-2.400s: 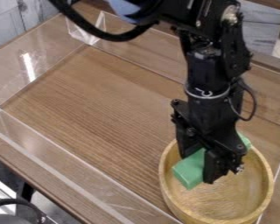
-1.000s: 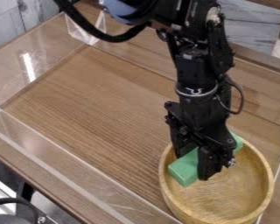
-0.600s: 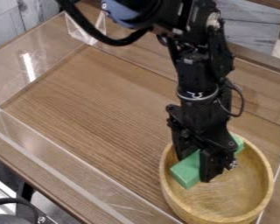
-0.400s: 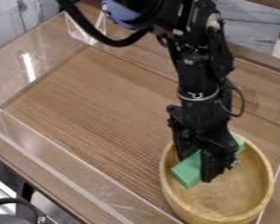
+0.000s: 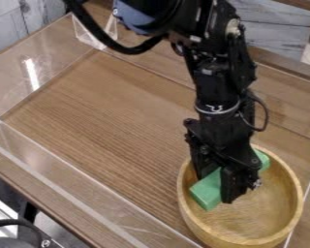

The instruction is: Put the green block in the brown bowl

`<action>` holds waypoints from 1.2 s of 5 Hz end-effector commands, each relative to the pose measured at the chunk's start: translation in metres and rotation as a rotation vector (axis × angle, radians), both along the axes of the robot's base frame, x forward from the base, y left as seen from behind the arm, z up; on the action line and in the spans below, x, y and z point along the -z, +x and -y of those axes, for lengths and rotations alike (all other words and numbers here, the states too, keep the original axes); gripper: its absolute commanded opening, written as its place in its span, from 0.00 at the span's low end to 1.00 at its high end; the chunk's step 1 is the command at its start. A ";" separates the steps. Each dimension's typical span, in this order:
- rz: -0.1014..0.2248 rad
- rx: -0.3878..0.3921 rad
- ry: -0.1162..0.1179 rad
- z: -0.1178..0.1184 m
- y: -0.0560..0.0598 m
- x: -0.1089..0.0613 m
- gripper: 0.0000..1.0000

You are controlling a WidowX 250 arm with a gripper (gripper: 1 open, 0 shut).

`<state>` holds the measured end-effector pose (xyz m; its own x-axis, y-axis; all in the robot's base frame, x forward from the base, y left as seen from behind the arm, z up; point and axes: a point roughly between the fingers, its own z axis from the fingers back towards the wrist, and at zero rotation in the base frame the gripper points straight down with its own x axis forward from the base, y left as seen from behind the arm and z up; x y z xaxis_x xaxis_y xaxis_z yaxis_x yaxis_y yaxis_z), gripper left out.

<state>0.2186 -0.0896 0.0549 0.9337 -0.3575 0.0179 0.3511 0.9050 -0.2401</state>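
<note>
1. At lower right of the camera view, the brown bowl (image 5: 277,221) sits on the wooden table (image 5: 106,107), near its front edge.
2. Black gripper (image 5: 232,184) points steeply down into the bowl, jaws clamped on the green block (image 5: 217,187).
3. Block is tilted, its lower end inside the bowl's rim at the left side; whether it touches the bowl floor, cannot tell.
4. Clear plastic walls (image 5: 42,58) border the table.
</note>
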 end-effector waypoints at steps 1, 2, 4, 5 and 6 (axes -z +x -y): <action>0.030 -0.014 -0.016 -0.001 0.007 -0.007 0.00; 0.029 -0.015 -0.020 -0.001 0.007 -0.007 0.00; 0.024 -0.018 -0.029 -0.001 0.007 -0.006 0.00; 0.022 -0.019 -0.032 -0.002 0.007 -0.006 0.00; 0.019 -0.020 -0.037 -0.002 0.006 -0.006 0.00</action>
<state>0.2171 -0.0889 0.0525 0.9368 -0.3496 0.0120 0.3396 0.9008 -0.2706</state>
